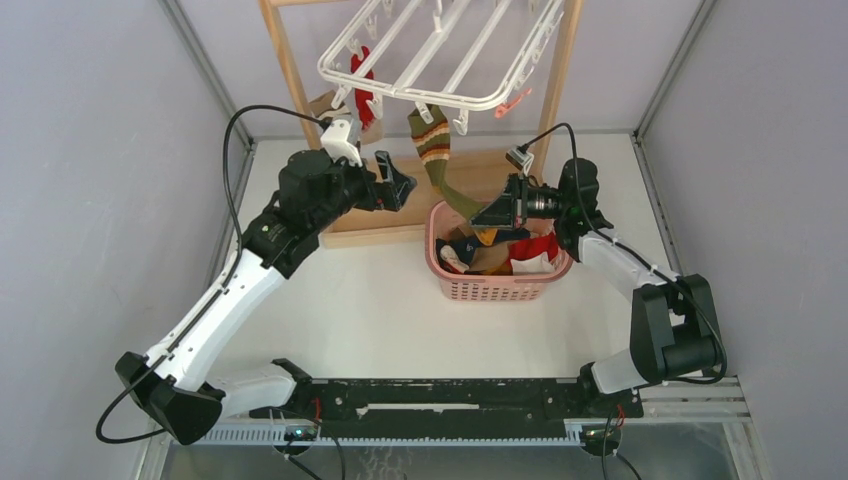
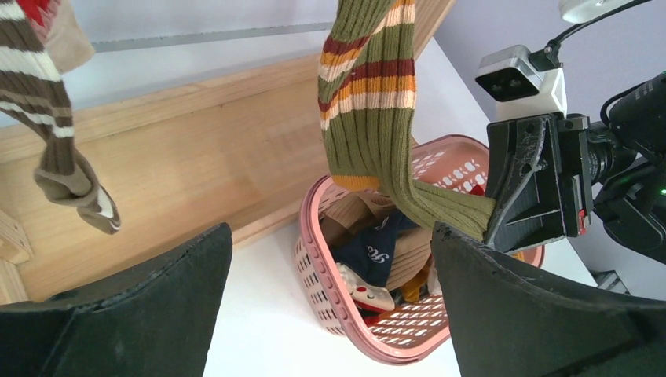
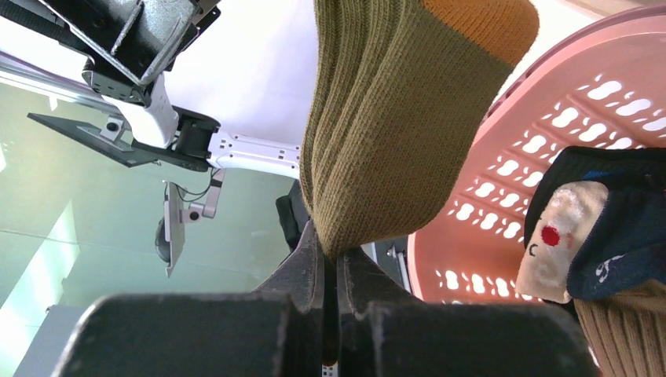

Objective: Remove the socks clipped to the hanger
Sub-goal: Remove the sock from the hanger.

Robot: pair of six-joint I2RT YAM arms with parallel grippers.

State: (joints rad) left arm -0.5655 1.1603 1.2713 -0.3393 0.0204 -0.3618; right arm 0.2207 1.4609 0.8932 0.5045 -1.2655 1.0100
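White table [image 1: 380,300] is spreading beneath both arms. I'm holding the left pincer [image 1: 398,185] up by the wooden stand [image 1: 285,70], jaws spread wide on nothing. The right pincer [image 1: 492,213] is hovering over the pink basket [image 1: 500,290], which is carrying loose socks [image 1: 515,255], and pinching the lower end of the striped sock [image 1: 435,150]; that sock is hanging from the near rim of the hanger [image 1: 440,97].

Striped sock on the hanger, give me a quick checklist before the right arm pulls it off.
1. Right jaws shut on the striped sock at its toe end: ok.
2. Sock's top released from the hanger: not ok, it hangs from a rim clip.
3. Left jaws open, apart from the sock: ok.
4. The basket sits below the sock: ok.
5. How tightly the clip bites: cannot tell.
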